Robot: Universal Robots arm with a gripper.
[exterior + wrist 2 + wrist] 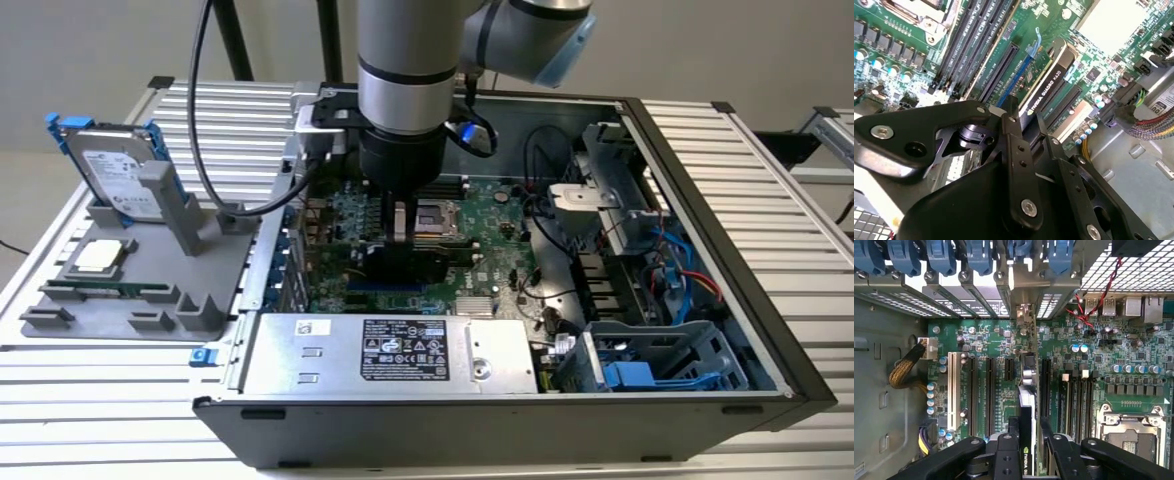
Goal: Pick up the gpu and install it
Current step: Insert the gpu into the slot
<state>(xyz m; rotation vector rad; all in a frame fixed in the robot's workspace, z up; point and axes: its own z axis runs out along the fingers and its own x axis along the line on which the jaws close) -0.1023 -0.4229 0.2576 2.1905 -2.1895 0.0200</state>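
The gpu (407,265) hangs upright, edge-on, inside the open computer case, low over the green motherboard (494,235). My gripper (400,232) is shut on it from above. In the second wrist view the gpu's black shroud edge (1051,80) runs beside a blue expansion slot (1015,80), with my gripper (1029,125) clamping its near end. In the first wrist view the gpu (1026,400) lies along the row of long black slots (989,395). Its silver end bracket (1024,315) reaches the case's rear slot openings. My gripper (1029,426) grips its near end. Whether the card is seated cannot be told.
A silver power supply (387,355) lines the case's near wall, and a drive cage with blue parts (654,365) sits near the exterior view's right. Cables (694,275) hang there too. The processor socket (1131,432) lies beside the memory slots (974,35). Outside, a grey stand (127,310) holds a hard drive (114,175).
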